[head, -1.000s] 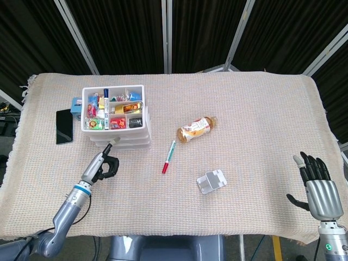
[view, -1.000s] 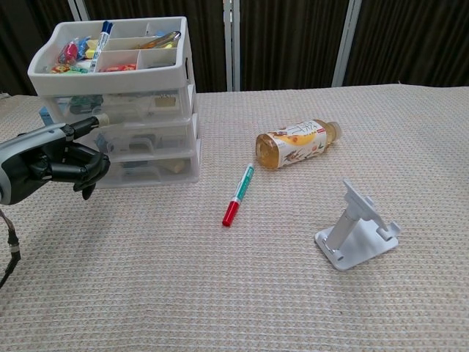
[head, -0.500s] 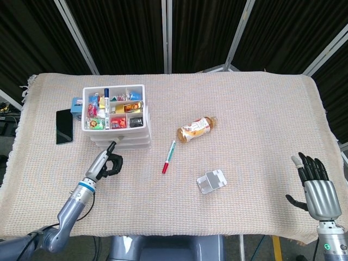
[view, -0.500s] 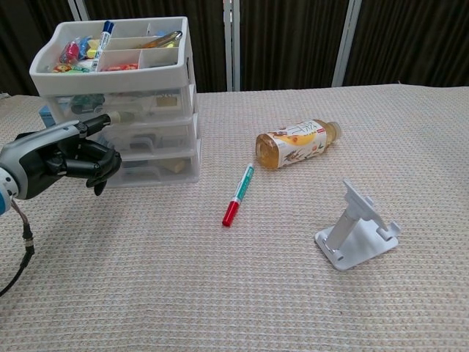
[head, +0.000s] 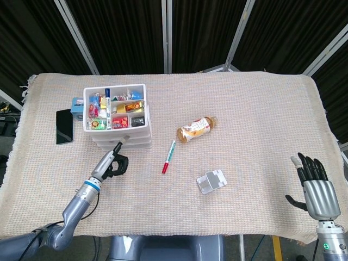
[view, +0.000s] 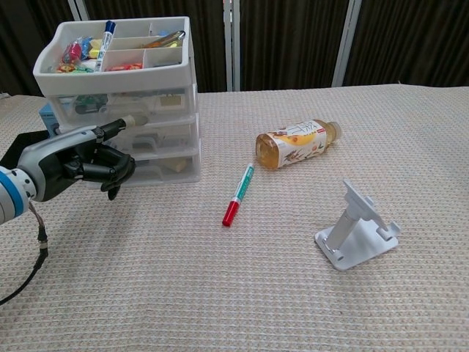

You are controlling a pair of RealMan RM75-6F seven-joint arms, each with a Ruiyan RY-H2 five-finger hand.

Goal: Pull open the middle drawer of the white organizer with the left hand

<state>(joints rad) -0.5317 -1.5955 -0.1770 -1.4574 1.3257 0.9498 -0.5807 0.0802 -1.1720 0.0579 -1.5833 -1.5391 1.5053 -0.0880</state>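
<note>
The white organizer (head: 142, 120) (view: 117, 77) stands at the back left, its top tray full of small items and its three drawers pushed in. My left hand (head: 111, 163) (view: 77, 163) is just in front of it, most fingers curled in and one stretched out. That fingertip (view: 129, 121) is at the upper front edge of the middle drawer (view: 165, 132); I cannot tell whether it touches. My right hand (head: 314, 185) hangs off the table's front right corner with fingers apart, holding nothing.
A bottle (head: 197, 129) (view: 297, 144) lies on its side mid-table. A red and green pen (head: 168, 156) (view: 238, 194) lies right of the left hand. A white phone stand (head: 212, 181) (view: 355, 231) is nearer the front. A black phone (head: 64, 126) and a blue box (head: 76, 105) lie left of the organizer.
My left hand has moved right and forward along the organizer's front, its stretched finger now at the middle drawer. All drawers stay pushed in. The right hand has hardly moved.
</note>
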